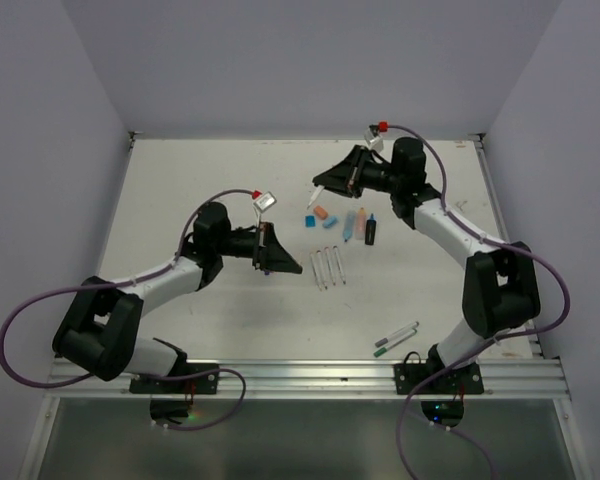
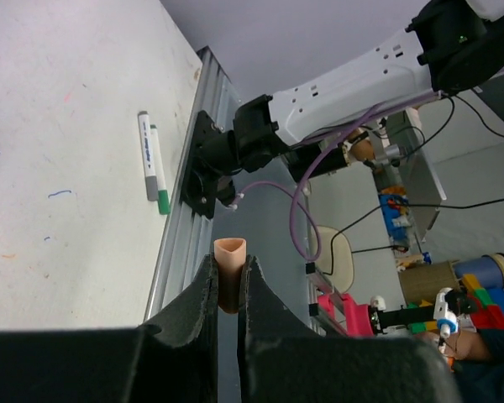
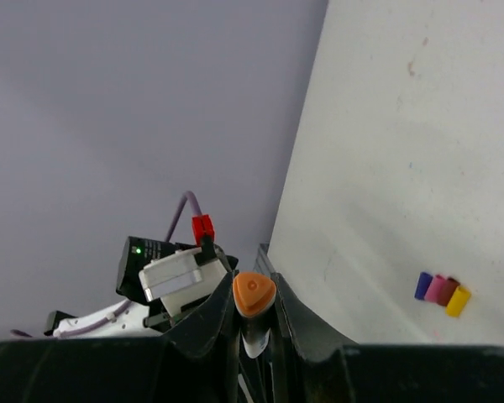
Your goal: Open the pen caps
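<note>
Since the left end effector (image 2: 229,269) is pinching the orange cap (image 2: 229,252) clear of the counter (image 2: 67,126) and the right end effector (image 3: 254,304) is clamping the highlighter (image 3: 254,294), this uncapping looks done; the next move is calling for setting both down.

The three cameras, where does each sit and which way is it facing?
Top external: above and behind the robot, looking down on the table; left arm and right arm show.
Left wrist: on that arm, looks past the left gripper, shut on a peach cap, across the table to the right arm's base.
Right wrist: on that arm, looks past the right gripper, shut on an orange-ended highlighter, toward the wall and small caps.
Shared: top and left wrist both show two markers by that base.
</note>
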Available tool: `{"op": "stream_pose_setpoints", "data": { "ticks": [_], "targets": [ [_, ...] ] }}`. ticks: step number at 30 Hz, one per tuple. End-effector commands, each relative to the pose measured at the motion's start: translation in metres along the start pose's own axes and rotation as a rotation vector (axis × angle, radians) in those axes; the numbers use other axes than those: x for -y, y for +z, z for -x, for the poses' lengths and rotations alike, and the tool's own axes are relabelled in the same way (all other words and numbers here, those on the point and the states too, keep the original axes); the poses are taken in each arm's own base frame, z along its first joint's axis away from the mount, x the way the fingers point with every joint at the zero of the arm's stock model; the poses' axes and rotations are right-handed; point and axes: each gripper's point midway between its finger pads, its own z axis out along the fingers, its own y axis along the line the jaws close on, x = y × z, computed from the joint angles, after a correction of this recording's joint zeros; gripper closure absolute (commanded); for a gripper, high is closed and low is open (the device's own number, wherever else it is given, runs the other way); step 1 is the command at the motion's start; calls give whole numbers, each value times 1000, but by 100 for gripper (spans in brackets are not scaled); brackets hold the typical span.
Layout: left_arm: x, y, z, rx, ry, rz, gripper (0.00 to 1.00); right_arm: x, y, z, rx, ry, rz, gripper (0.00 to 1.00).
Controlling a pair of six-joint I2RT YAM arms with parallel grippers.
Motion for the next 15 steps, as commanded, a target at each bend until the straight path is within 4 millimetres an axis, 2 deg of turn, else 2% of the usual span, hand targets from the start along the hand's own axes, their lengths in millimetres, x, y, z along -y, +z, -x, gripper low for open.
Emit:
{"op": "stream_pose_setpoints", "data": {
  "ticks": [1, 2, 3, 4, 5, 6, 7, 9, 10, 14, 15],
  "targets": [
    [-3, -8, -5, -19, 55, 6, 100, 4, 5, 4, -17, -34, -103, 100],
    [-6, -9, 7, 7, 89, 43, 100, 21, 1, 5, -25, -112, -193, 100],
    [-25, -14, -3, -13, -36, 148, 100, 32, -3, 2, -47, -119, -273, 100],
    [-55, -24, 11, 44, 32, 304, 100, 43, -16, -9, -108, -71, -396, 100],
    [-73, -33, 11, 53, 5, 416, 100, 72, -25, -6, -115, -119, -538, 100],
    [-89, -47, 5, 43, -71, 560, 100, 83, -34, -11, -143, -113, -609, 100],
    [-116, -68, 11, 88, -66, 750, 100, 92, -48, -23, -195, -81, -686, 100],
    [-130, -83, 1, 88, -111, 852, 100, 114, -63, -28, -225, -105, -796, 100],
    [-137, -91, 1, 110, -125, 897, 100, 125, -73, -39, -260, -85, -840, 100],
    [-152, -101, -8, 134, -132, 956, 100, 157, -92, -63, -351, -68, -944, 100],
    [-154, -100, -5, 151, -114, 953, 100, 164, -95, -68, -366, -60, -965, 100]
  ]
}}
